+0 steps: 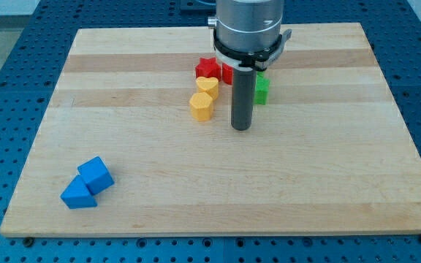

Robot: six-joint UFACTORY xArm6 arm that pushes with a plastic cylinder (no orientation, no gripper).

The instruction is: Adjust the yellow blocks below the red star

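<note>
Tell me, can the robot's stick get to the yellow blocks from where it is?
Probably yes. My tip rests on bare wood to the view's right of the yellow hexagon block and slightly below it, with nothing between them. The yellow heart block sits just above it, under the red star.

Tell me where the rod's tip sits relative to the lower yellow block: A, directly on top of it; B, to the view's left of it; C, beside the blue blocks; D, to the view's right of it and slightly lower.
D: my tip rests on the board to the view's right of the yellow hexagonal block, apart from it.
</note>
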